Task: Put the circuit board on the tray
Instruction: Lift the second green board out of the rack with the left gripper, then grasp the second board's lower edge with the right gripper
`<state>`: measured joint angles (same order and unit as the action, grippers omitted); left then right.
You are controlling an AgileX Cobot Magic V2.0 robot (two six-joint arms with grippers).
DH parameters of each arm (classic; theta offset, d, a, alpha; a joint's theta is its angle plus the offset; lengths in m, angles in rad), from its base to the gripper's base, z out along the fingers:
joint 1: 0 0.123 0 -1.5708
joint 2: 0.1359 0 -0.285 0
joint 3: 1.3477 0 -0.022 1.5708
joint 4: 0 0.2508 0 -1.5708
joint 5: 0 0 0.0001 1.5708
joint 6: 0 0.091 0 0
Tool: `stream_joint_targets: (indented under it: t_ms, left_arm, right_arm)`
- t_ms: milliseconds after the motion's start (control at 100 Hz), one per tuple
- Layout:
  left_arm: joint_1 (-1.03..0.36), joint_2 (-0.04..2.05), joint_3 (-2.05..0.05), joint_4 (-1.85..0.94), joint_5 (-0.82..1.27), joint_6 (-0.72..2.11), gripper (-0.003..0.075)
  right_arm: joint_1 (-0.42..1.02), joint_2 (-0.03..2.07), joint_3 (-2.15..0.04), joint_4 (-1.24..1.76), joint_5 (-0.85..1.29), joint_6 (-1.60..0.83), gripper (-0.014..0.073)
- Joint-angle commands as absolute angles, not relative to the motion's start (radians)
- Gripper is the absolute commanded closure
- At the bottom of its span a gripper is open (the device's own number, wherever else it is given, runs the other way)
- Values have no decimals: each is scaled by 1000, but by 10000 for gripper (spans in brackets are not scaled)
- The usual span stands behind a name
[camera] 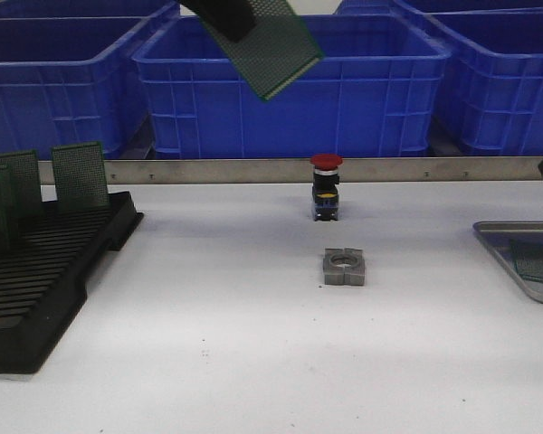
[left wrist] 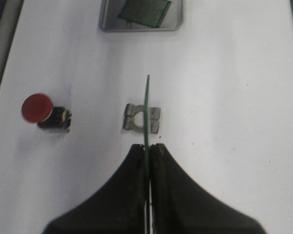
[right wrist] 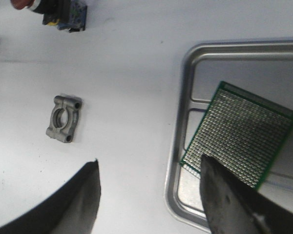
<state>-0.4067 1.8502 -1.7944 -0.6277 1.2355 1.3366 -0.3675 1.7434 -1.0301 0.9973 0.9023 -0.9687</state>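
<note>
Spanning the scene, the white counter (camera: 235, 344) carries a black slotted rack (camera: 36, 289) at left and the tray (camera: 507, 240) at right, one circuit board (right wrist: 239, 134) lying inside. Left gripper (left wrist: 148, 148), raised mid-scene, clamps a second board (camera: 276, 45) edge-on. Right gripper (right wrist: 149, 195) stands open above the tray's near-left rim.

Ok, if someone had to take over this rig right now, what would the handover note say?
Left gripper: shut on a circuit board, held high above the table, edge-on in the left wrist view, over the metal clamp block.
Right gripper: open, holding nothing, hovering at the tray.
Done: one earlier board already lies in the tray.
Left: pass the held board across to the right gripper, to be placed in the tray. More boards stand in the black rack.
</note>
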Motion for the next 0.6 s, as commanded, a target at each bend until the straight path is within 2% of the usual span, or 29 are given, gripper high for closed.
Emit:
stream_joint_targets:
  t_ms: [0,330,590]
  left_arm:
    - [-443,1800,-1821,-688,1272,1323,738]
    - [-468,1843,-1821,-688,1272,1277,738]
    - [-468,1854,-1821,-700,1272,1277,738]
  right_arm:
    - [-344,1690,-1059,1071,959,-1047,127]
    - [-268,1646,-1179,1129,1301,-1342,127]
    - [-213,1556,-1185,1134,1313,-1521,127]
